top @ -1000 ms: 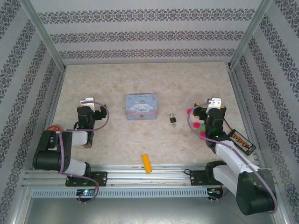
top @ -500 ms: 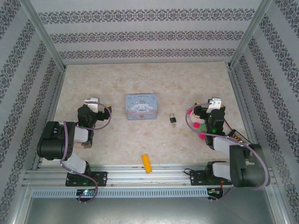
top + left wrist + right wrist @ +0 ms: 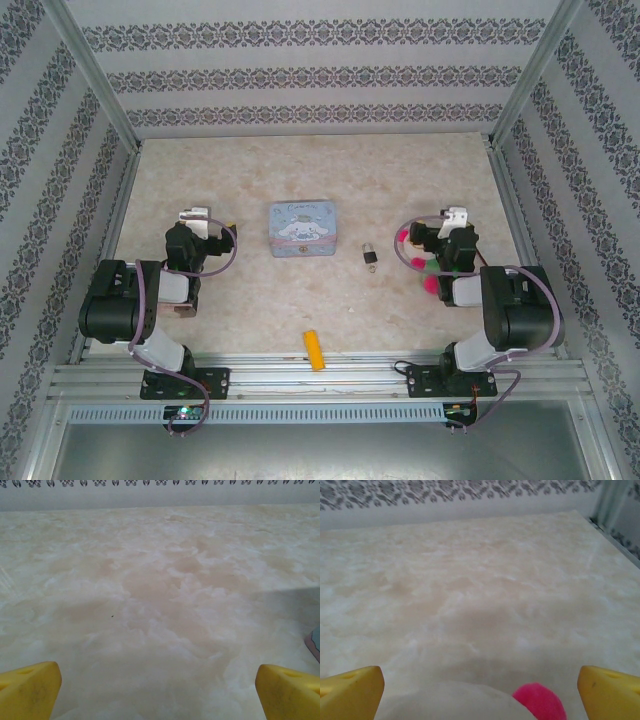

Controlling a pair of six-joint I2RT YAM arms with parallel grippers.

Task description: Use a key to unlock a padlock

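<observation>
— Top external view first: your padlock lies flat on the worktop, between the blue tin and the right arm. It is nearer the tin and touches neither.

— And I can't find the key for you. It's too small to tell whether it lies beside the lock or sits in it. Go down on a guess and you'll likely pinch bare worktop, or shove the lock away.

— Your left fingers are spread wide with nothing between them but marbled surface. The tin's edge just shows at the right of the left wrist view. That tin stands between your left arm and the lock, so a straight reach could push it into the lock.

— Your right fingers are spread just as wide and hold nothing. In the right wrist view a pink pompom sits low between them, and others lie around that arm. Swing towards the lock carelessly and you could drag one along, or close on fluff.

— The lock itself worries me most. It is small and flat, so it will probably skate or spin under a poor pinch, and the thin shackle could slip out.

— If you turn a key without the other hand bracing the body, expect the lock to twist instead. The yellow cylinder is well apart and should not bother you.
</observation>
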